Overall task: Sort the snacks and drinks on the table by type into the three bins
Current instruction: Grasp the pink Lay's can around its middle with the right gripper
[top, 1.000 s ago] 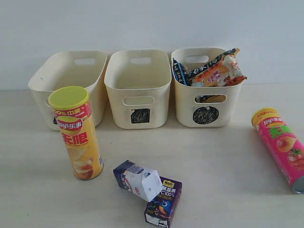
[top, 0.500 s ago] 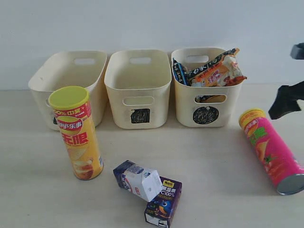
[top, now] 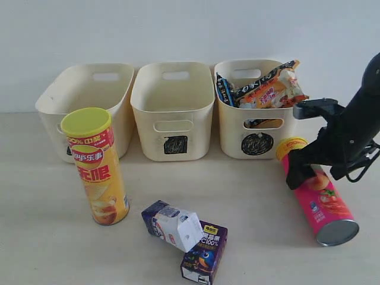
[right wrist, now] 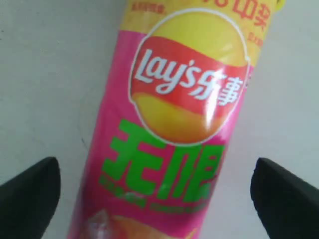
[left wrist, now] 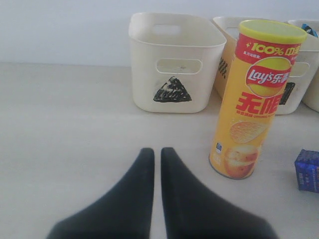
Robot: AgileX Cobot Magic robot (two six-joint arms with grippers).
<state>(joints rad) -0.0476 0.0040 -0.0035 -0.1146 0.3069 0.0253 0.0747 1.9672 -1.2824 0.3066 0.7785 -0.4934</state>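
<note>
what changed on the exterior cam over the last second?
The right arm came in from the right; the right gripper now straddles the pink can, jaws open, no grip. The pink can slid left, its lid end now near the circle bin. The yellow can, gable-top carton, juice box, triangle bin, square bin and bags stayed put.

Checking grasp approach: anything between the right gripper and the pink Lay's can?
Nothing visible. The right gripper straddles the lying pink Lay's can, jaws open, with only bare table in the gaps.
</note>
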